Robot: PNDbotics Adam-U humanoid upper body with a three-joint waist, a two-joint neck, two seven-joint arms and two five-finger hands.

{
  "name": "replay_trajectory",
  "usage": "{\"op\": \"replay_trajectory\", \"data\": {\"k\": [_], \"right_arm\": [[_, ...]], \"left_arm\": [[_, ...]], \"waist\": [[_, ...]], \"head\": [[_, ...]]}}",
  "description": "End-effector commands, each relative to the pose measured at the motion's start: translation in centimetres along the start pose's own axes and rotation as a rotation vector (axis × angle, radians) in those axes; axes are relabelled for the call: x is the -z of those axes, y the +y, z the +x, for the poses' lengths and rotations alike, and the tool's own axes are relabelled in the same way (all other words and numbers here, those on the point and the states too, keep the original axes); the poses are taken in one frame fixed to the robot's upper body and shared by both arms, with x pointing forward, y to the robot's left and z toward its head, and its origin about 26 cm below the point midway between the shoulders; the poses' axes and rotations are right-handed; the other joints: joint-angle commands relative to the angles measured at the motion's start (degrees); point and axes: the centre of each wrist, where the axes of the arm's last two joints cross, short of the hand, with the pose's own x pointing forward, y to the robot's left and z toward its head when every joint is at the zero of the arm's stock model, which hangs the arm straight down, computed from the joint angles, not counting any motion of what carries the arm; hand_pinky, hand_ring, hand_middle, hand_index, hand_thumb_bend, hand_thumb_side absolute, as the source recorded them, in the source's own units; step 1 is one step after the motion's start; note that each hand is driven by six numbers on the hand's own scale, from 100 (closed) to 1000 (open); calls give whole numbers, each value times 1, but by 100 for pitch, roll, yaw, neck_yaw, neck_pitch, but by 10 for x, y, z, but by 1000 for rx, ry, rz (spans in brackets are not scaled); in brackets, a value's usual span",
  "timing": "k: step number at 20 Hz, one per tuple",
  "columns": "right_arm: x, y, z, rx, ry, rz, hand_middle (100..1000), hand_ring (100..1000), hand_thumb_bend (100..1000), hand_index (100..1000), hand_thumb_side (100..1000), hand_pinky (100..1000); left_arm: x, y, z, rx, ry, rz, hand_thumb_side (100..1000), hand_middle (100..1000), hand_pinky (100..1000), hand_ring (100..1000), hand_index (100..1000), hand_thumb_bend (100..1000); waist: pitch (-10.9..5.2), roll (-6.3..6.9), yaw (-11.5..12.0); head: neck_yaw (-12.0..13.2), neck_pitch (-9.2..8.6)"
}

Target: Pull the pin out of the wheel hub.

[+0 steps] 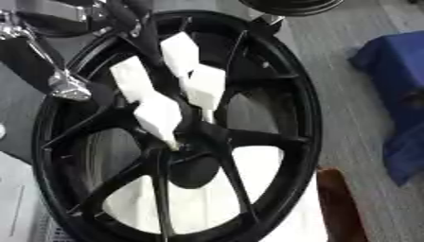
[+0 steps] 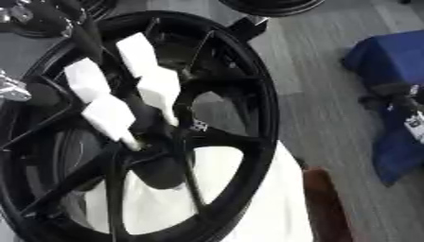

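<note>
A black spoked wheel lies flat on a white surface, filling most of both views. Its hub sits at the centre where the spokes meet. My left hand, with black, silver-jointed fingers, reaches down from the upper left over the wheel's upper left part. The fingers are nearly straight and spread apart; no fingertip touches the hub. I cannot make out the pin itself at the dark hub. My right hand shows at the right edge, in front of the blue cloth.
A blue cloth-covered object stands to the right on the grey floor. A brown piece lies by the wheel's lower right rim. Another dark wheel sits at the top edge. A silver arm joint hangs over the wheel's left side.
</note>
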Motion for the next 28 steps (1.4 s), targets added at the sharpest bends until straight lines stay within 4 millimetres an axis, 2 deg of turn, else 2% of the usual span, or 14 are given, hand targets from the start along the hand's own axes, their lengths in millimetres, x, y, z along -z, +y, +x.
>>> {"op": "replay_trajectory", "data": {"k": [1,28], "right_arm": [[3,-3,9,-33,-22,15,582,768,100,752,682,936],[4,-2,8,-36,-22,25,584,771,100,754,686,938]], "left_arm": [[-5,5,-3,129,-77,-149,100,694,830,764,798,381],[1,-10,-16,118,-64,-190,104,649,815,743,748,299]], "waist": [[-80,-29,-14],[-21,-32,-55]], "head": [[7,-71],[20,-107]]}}
